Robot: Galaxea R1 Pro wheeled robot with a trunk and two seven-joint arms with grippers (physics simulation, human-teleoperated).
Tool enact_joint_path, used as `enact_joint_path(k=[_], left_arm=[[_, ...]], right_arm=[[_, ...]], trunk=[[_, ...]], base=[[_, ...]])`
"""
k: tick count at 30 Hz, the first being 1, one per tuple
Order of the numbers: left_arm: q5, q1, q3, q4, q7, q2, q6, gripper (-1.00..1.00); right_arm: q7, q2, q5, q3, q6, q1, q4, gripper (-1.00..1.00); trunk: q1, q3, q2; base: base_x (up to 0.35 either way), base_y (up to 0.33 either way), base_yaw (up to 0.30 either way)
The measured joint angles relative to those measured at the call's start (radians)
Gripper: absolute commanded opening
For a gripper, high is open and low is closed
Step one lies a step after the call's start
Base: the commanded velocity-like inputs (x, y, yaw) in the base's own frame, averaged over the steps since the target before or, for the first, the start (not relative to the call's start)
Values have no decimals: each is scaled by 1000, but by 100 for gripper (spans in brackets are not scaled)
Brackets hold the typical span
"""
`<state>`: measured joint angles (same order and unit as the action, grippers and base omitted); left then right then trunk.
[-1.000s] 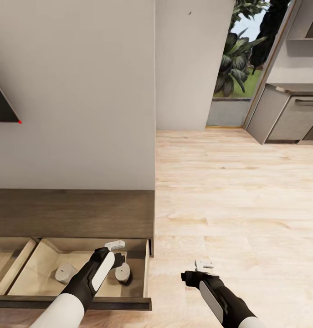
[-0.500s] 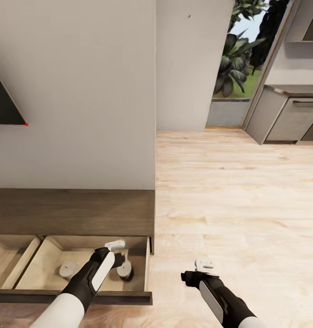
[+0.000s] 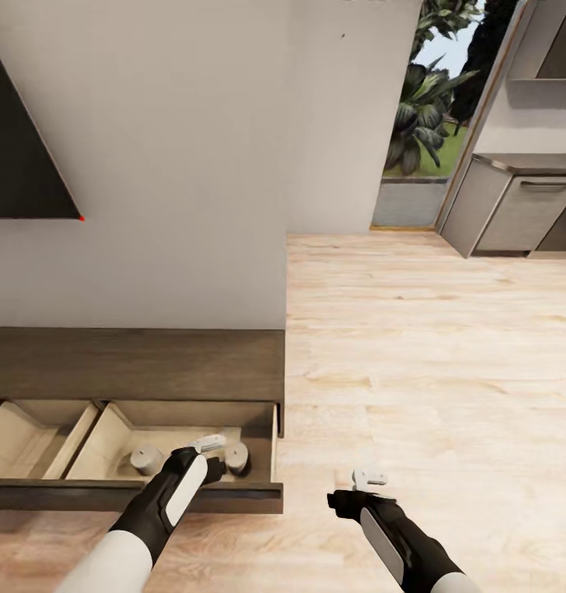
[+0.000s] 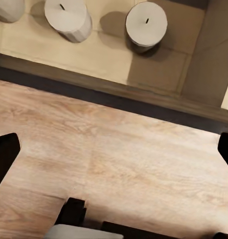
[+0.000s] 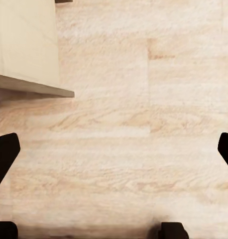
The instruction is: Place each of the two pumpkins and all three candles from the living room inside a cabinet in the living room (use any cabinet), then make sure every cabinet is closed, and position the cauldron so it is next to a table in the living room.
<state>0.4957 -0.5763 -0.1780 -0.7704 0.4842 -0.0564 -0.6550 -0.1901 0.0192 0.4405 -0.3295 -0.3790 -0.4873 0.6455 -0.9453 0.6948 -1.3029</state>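
Observation:
The long dark-brown cabinet (image 3: pixel 134 362) stands against the wall at the left, and its right drawer (image 3: pixel 151 497) is pulled open. Two pale grey candles (image 3: pixel 147 459) (image 3: pixel 237 457) stand on the drawer's beige floor. In the left wrist view three candles (image 4: pixel 69 17) (image 4: pixel 146 22) (image 4: pixel 7 7) show beyond the drawer's dark front edge (image 4: pixel 114 97). My left gripper (image 3: pixel 210 455) (image 4: pixel 114 149) hangs open and empty over the floor just outside that front edge. My right gripper (image 3: pixel 369 482) (image 5: pixel 114 149) is open over bare floor, right of the cabinet.
A second open drawer (image 3: pixel 27 436) lies left of the first. A black screen (image 3: pixel 23 165) hangs on the wall above. Light wood floor (image 3: pixel 431 354) stretches right toward a doorway with plants (image 3: pixel 423 107) and grey kitchen units (image 3: pixel 521 206). The open right drawer's corner is close to my right gripper.
The whole view has shifted, so the camera moved. The cabinet and drawer now sit farther from my arms, and my left gripper is over the drawer's front edge instead of over its inside.

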Motion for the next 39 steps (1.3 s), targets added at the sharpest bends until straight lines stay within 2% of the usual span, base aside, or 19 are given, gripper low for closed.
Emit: enact_joint_path(k=[18, 31, 39], left_arm=[[0, 0, 1, 0, 0, 2, 0, 100], [0, 0, 5, -2, -2, 2, -2, 100], [-1, 0, 5, -3, -3, 3, -2, 100]], right_arm=[[0, 0, 0, 0, 0, 0, 0, 100], [0, 0, 0, 0, 0, 0, 0, 100], [1, 0, 0, 0, 0, 0, 0, 100]], trunk=[[69, -56, 126], [69, -57, 126], [69, -57, 126]], base=[[-310, 73, 0], [-308, 82, 0], [-207, 236, 0]])
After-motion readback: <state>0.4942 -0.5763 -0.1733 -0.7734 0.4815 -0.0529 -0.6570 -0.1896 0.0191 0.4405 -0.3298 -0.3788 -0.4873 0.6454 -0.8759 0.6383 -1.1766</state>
